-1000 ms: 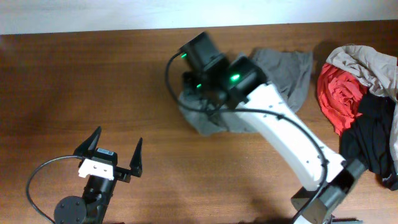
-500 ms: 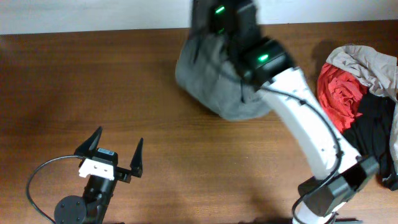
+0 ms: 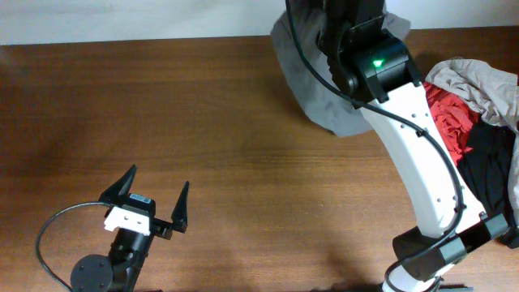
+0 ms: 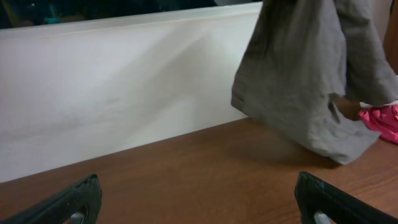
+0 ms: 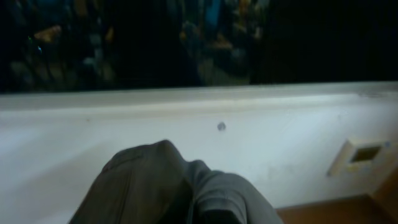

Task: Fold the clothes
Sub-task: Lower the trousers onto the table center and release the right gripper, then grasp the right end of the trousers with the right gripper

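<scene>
The wrinkled grey-olive cotton cargo shorts [image 3: 318, 97] no longer lie crumpled mid-counter: over the last second the right arm hoists them off the brown wooden counter [image 3: 162, 105], and they now hang at its far edge by the white wall, lowest corner close to the wood. The right hand, out of overhead view above the cloth, is clamped on the fabric. The left hand [image 3: 156, 186] waits front-left, fingers spread wide, unmoved. The shorts look ready to be laid flat for folding
</scene>
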You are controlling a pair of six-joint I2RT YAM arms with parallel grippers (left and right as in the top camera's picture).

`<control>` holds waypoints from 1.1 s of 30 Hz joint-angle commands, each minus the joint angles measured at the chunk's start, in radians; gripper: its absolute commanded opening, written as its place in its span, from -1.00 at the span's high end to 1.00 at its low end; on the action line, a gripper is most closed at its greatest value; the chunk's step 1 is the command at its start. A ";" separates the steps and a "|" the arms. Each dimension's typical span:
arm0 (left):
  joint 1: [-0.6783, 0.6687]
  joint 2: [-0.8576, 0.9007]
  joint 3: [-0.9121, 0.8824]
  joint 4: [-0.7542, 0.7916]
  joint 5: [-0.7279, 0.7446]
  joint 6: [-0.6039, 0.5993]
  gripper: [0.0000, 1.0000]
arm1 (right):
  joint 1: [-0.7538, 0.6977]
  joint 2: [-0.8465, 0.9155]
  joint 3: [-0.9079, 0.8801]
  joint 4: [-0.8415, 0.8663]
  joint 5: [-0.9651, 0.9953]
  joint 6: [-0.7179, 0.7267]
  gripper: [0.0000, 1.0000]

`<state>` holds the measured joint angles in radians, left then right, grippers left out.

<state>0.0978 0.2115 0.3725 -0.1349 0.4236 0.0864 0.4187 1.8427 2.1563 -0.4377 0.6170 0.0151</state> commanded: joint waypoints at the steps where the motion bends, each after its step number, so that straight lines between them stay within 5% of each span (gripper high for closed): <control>1: -0.004 0.003 0.023 -0.008 0.019 -0.003 -0.98 | 0.040 -0.029 0.028 -0.111 0.046 0.129 0.92; 6: -0.004 0.003 0.023 -0.012 0.018 -0.003 -0.98 | 0.124 0.018 0.028 -0.375 -0.032 0.367 0.92; 14: -0.003 0.003 0.023 -0.011 0.018 -0.003 -0.99 | 0.312 0.061 0.028 -0.697 -0.113 0.549 0.88; 17: -0.003 0.003 0.023 -0.011 0.018 -0.003 -0.98 | 0.389 0.061 0.028 -0.785 -0.112 0.548 0.42; 21: -0.003 0.003 0.023 -0.012 0.014 -0.003 -0.98 | 0.438 0.062 0.024 -0.877 -0.105 0.548 0.07; 28: -0.003 0.003 0.023 -0.030 0.015 -0.003 -0.98 | 0.306 0.062 0.024 -0.941 -0.101 0.526 -0.17; 33: -0.003 0.003 0.023 -0.079 0.014 -0.002 -0.98 | 0.047 0.072 0.023 -0.936 -0.396 0.338 -0.45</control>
<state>0.0982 0.2134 0.3725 -0.1978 0.4232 0.0860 0.6193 1.9182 2.1685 -1.3739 0.4046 0.4713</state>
